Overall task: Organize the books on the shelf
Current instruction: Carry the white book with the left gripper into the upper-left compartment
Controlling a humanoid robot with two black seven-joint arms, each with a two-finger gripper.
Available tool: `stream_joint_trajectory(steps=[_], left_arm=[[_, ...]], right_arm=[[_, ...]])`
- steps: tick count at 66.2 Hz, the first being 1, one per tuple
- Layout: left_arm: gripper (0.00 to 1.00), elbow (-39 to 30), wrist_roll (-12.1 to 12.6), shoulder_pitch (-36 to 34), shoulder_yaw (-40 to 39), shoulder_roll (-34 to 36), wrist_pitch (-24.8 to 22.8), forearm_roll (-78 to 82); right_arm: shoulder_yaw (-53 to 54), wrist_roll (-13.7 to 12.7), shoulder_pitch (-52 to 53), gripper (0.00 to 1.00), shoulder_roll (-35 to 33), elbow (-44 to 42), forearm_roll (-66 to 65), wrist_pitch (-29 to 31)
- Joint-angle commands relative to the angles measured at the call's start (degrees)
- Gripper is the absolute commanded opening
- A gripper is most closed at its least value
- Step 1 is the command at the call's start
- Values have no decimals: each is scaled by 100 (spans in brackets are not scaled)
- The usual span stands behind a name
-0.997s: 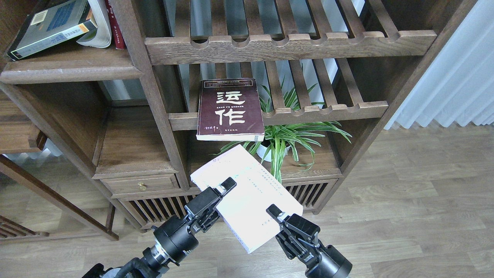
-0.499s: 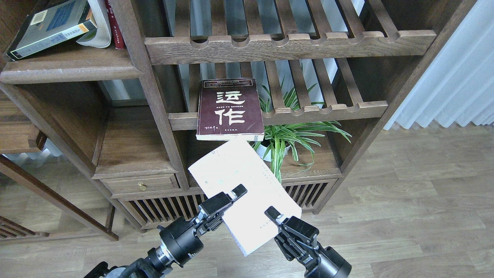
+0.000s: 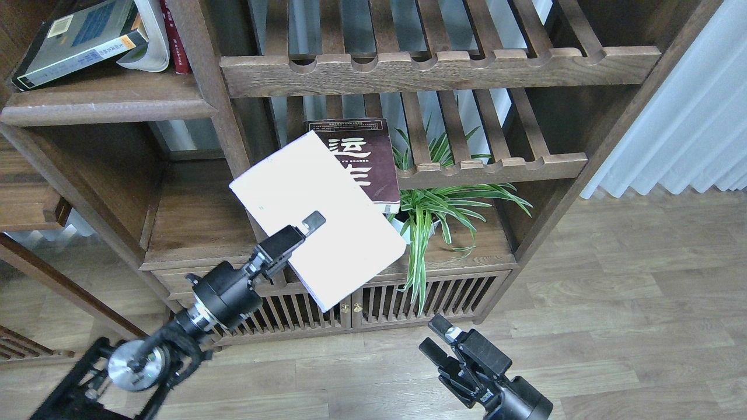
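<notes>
While the shelf (image 3: pixel 105 108) at upper left already carries the black-grey book (image 3: pixel 73 44), lying tilted against other volumes, one book is yet to be placed there. The white-lavender book (image 3: pixel 315 216) hangs in the air before the bookcase, pinched at its lower edge by the left gripper (image 3: pixel 306 228), while the maroon book (image 3: pixel 370 157) rests on a slatted rack (image 3: pixel 496 166) behind it. Low at right, the right gripper (image 3: pixel 435 338) holds nothing, its fingers parted.
</notes>
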Motion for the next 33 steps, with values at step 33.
stream_joint_trajectory(steps=[33], left_arm=[[0, 2, 0, -1881, -521, 3214, 0, -614]], right_arm=[[151, 9, 18, 84, -67, -225, 52, 2]])
